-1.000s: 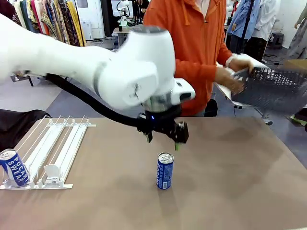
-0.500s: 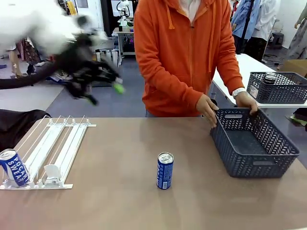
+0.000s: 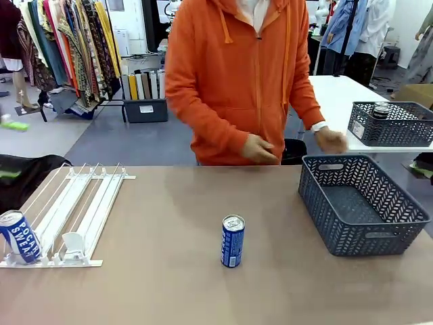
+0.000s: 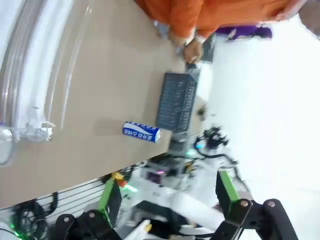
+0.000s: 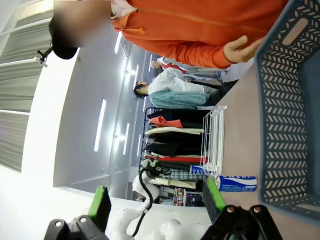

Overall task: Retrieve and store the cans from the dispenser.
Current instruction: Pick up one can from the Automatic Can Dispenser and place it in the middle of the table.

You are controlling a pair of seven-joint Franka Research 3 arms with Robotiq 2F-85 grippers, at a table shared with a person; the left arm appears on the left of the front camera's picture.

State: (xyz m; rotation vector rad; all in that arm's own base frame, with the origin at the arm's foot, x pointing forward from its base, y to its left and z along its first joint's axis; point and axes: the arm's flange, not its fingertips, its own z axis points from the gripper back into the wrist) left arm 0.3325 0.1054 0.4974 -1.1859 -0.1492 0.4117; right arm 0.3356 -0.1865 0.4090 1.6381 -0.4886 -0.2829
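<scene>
The left gripper [image 4: 169, 192] hangs high above the table, looking down on it, jaws spread wide with nothing between the green pads [image 4: 227, 186]. The right gripper [image 5: 156, 200] is likewise released, raised off the table beside the grey basket [image 5: 280, 125]. On the table a blue Pocari can [image 3: 233, 241] stands upright, alone at the centre. At its 9 o'clock lies the white dispenser [image 3: 81, 203], with a second can [image 3: 19, 237] resting against its front lip. The basket sits at 2 o'clock. At 12 o'clock a person in orange stands, one hand [image 3: 260, 149] loosely curled, the other hand [image 3: 331, 141] just behind the basket's far rim.
</scene>
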